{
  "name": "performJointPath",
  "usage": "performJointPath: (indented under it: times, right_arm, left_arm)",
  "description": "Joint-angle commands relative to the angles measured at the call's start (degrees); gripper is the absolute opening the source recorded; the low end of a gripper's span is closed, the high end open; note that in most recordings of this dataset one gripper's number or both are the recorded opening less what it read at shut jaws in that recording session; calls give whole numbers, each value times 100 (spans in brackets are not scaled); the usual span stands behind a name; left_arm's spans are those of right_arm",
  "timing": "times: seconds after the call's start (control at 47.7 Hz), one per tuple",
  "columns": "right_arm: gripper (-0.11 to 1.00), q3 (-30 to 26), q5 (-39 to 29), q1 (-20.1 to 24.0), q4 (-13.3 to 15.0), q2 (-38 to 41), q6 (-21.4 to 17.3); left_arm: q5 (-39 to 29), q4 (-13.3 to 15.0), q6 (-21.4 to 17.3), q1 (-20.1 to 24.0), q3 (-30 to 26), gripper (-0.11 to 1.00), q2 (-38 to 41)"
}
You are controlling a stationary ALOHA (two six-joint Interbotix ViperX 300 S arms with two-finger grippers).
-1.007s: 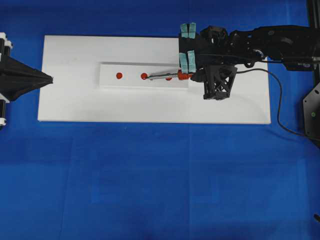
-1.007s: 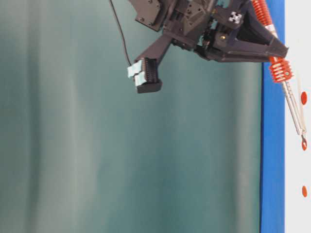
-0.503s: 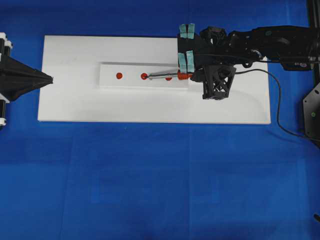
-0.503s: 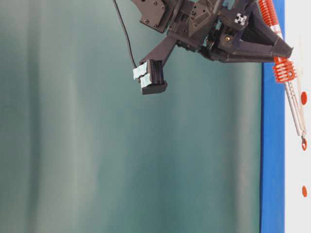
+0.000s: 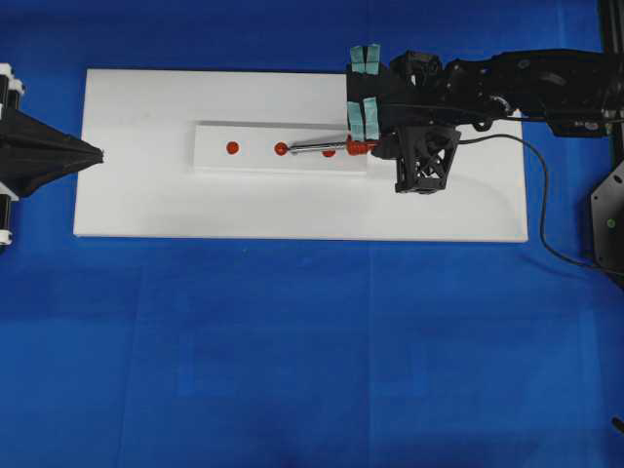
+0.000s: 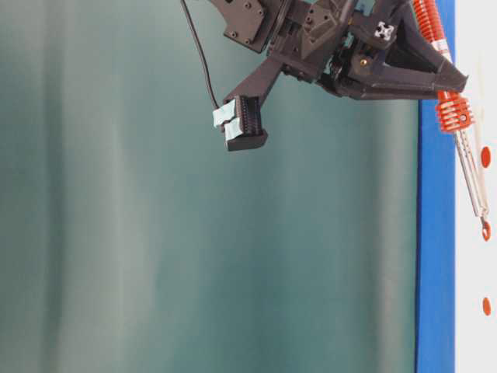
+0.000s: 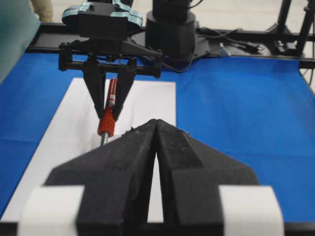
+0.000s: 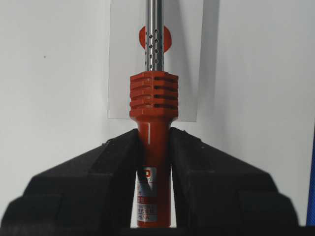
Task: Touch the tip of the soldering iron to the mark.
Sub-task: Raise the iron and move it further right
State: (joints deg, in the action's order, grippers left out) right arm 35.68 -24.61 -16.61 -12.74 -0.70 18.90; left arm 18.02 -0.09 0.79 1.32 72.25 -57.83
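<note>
My right gripper (image 5: 375,148) (image 8: 153,135) is shut on the red-orange handle of the soldering iron (image 5: 336,148) (image 8: 153,98). The metal shaft points left along a white strip (image 5: 253,161) that carries three red marks. The tip (image 5: 291,151) (image 6: 485,224) sits at the right edge of the middle mark (image 5: 281,148) (image 6: 486,231). The shaft passes over the right-hand mark (image 8: 166,39). My left gripper (image 5: 97,154) (image 7: 156,123) is shut and empty at the board's left edge, far from the iron (image 7: 107,120).
The strip lies on a white board (image 5: 292,214) on a blue cloth (image 5: 312,351). The iron's black cord (image 5: 541,195) loops off the board's right end. A third mark (image 5: 232,147) lies further left.
The right gripper shifted very slightly with the iron during the first half second, then held still. The tip stays at the middle mark. The left gripper has not moved.
</note>
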Motion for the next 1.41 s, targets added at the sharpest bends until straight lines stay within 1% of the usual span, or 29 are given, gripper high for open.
performJointPath:
  times: [0.0,0.797,1.049,1.216,1.258,1.384]
  right_arm:
    - [6,-114,18,0,-9,-70,-9]
    - [6,-167,-105,0,-9,-114,-9]
    - [6,-457,-519,-35,35,-624,-18]
    - [6,-659,-817,-35,193,-1037,-18]
    - [6,-703,-861,-35,272,-1143,-18]
    - [6,-782,-905,-35,352,-1318,-18]
  left_arm:
    - [53,-9,0,9,-53,0,53]
    - [62,0,0,9,-70,0,53]
    - [97,0,0,9,-62,0,53]
    - [123,0,0,9,-62,0,53]
    - [123,-9,0,9,-62,0,53]
    - [123,0,0,9,-62,0,53]
